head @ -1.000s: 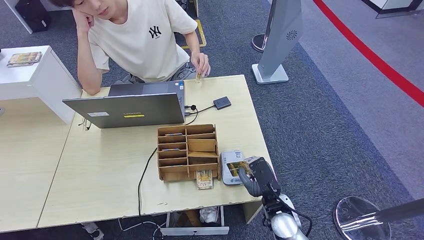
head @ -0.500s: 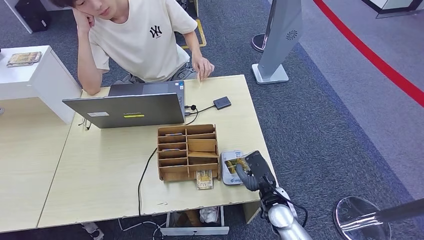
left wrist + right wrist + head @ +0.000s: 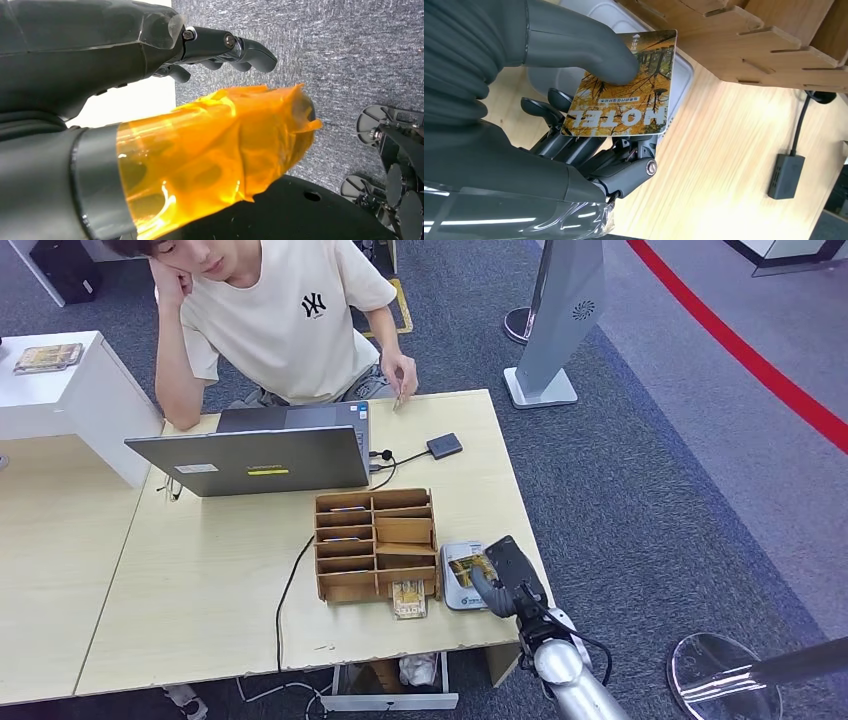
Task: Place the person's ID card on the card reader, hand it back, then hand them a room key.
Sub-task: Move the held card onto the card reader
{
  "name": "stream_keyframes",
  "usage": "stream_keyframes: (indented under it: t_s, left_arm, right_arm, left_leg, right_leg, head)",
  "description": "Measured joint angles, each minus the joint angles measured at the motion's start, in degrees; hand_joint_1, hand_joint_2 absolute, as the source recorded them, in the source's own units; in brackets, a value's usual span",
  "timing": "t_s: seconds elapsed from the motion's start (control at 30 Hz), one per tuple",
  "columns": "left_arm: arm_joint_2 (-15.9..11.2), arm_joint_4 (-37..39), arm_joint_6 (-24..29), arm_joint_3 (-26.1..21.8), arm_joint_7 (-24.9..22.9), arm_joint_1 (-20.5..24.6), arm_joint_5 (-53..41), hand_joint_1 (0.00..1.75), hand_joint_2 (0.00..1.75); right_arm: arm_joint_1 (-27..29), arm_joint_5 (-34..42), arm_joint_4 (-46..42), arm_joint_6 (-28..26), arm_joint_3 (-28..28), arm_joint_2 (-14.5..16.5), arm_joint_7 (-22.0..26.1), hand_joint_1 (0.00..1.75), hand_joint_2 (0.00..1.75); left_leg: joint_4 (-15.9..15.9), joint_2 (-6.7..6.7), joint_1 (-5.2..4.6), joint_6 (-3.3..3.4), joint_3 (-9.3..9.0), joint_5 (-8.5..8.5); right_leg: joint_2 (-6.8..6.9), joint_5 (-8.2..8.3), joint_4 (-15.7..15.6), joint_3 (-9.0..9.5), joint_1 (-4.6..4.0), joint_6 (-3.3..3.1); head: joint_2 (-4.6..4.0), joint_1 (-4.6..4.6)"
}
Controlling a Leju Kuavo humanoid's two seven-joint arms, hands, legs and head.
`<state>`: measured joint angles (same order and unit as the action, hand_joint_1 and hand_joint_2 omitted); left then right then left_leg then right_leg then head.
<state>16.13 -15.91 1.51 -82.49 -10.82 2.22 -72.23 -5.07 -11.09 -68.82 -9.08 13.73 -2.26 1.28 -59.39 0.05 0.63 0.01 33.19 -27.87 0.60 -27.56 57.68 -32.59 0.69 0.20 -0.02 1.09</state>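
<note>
Our right robot hand (image 3: 589,125) pinches the hotel card (image 3: 624,87) by one edge, thumb on its face, above the card reader (image 3: 462,575) at the lower right of the desk (image 3: 210,590). We judge the card light, stiff and slippery, so the thumb should press flat. The left robot hand (image 3: 150,75) hangs empty with fingers apart.

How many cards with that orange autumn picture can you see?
4, perhaps more. One is held in the right hand over the reader; one lies in front of the wooden organizer; the person holds one; at least one lies on the white cabinet at the left. The organizer's slots may hide others.
</note>
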Motion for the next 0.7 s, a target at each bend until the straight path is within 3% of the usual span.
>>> stream_keyframes:
  t_s: [0.7]
  left_arm:
    - [0.00,0.00,-0.61,0.00,-0.02,0.01,-0.31,0.00,0.00]
  right_arm:
    - [-2.31,-1.43,4.93,0.83,-1.24,1.01,-0.05,1.75,1.75]
  left_leg:
    - [0.00,0.00,0.00,0.00,-0.02,0.00]
  right_leg:
    - [-0.01,0.00,0.00,0.00,0.00,0.00]
  head:
    - [0.00,0.00]
